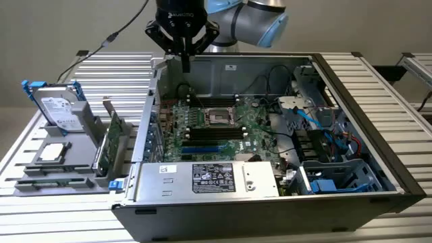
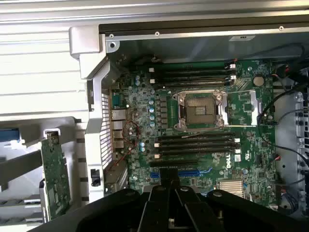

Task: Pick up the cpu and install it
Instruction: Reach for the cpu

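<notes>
Above the open computer case (image 1: 270,220), end effector (image 1: 184,59) closed, jaws together, holding nothing — cpu (image 1: 54,151) lying flat on the gray tray (image 1: 76,152) at the exterior view's left, well apart.
</notes>
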Controlling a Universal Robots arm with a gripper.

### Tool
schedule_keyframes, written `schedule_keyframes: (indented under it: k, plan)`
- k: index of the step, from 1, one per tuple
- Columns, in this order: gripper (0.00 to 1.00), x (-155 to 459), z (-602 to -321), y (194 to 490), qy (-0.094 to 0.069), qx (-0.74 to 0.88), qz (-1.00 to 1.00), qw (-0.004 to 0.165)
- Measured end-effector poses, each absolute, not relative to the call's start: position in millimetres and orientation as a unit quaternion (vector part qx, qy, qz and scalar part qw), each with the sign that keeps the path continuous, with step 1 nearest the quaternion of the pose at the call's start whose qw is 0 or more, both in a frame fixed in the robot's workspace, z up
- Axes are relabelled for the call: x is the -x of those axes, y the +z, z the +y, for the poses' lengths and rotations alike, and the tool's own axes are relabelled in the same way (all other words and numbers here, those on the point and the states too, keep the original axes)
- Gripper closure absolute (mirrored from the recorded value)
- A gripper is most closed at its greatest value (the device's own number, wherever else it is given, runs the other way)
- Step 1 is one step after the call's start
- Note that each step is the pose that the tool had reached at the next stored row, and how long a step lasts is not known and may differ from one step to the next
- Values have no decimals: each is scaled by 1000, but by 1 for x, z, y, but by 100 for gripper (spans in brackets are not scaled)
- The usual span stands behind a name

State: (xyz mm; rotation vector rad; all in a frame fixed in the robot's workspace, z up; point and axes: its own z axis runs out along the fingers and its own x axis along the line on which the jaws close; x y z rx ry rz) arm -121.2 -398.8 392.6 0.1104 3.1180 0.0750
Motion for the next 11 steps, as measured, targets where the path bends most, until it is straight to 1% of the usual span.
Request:
schedule_keyframes:
  k: [11]
  plan:
    - [89,121,-399,393,24,-35,999,10]
